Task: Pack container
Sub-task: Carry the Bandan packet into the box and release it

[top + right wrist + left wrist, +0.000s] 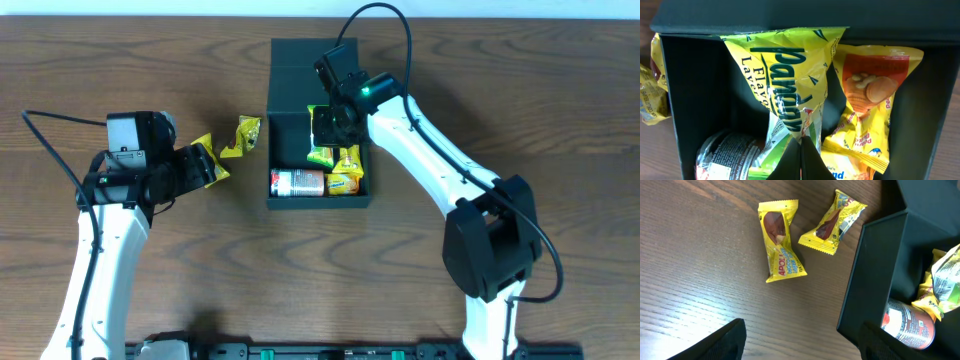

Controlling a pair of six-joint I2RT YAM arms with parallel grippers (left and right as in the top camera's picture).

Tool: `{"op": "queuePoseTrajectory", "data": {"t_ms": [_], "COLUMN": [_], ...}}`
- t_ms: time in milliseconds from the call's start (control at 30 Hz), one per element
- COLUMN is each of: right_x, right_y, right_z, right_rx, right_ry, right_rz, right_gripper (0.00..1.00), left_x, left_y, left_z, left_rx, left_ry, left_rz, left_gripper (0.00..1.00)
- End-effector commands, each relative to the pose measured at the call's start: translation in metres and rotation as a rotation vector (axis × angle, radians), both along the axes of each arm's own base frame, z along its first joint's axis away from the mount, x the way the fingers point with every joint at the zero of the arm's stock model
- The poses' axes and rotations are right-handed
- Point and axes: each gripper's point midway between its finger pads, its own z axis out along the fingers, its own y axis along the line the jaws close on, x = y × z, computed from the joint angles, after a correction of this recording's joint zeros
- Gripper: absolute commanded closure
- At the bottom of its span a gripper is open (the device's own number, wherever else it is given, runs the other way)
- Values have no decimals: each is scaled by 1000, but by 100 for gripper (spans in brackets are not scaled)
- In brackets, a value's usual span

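The dark teal container [275, 130] stands mid-table with its flap lid folded back. Inside it lie a red can [297, 182], a yellow biscuit packet [870, 95] and a yellow-green wafer packet [785, 80]. My right gripper [801, 150] reaches into the container [690, 90], shut on the wafer packet. Two yellow snack packets [781, 242] [834, 222] lie on the wood just left of the container [875, 275]. My left gripper [801, 330] hovers open over the table near them, with nothing between its fingers.
The container's lid [300, 70] lies flat on the table behind the box. The right arm [440, 160] stretches over the table from the right. Brown wooden table [560, 100] surrounds everything.
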Motion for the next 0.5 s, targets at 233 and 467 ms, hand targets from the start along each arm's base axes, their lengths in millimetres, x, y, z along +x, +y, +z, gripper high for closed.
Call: {"op": "queuePoseTrajectory", "data": {"t_ms": [233, 467], "right_x": [-4, -4], "right_y": [-3, -3], "right_z": [-32, -31], "right_rx": [-57, -63], "right_ry": [64, 55], "right_rz": [-16, 32], "right_gripper": [98, 65], "left_x": [-3, -3], "left_y": [2, 2], "left_z": [-1, -1], "left_rx": [14, 15], "left_ry": [2, 1], "left_rz": [-8, -8], "left_gripper": [27, 27]}}
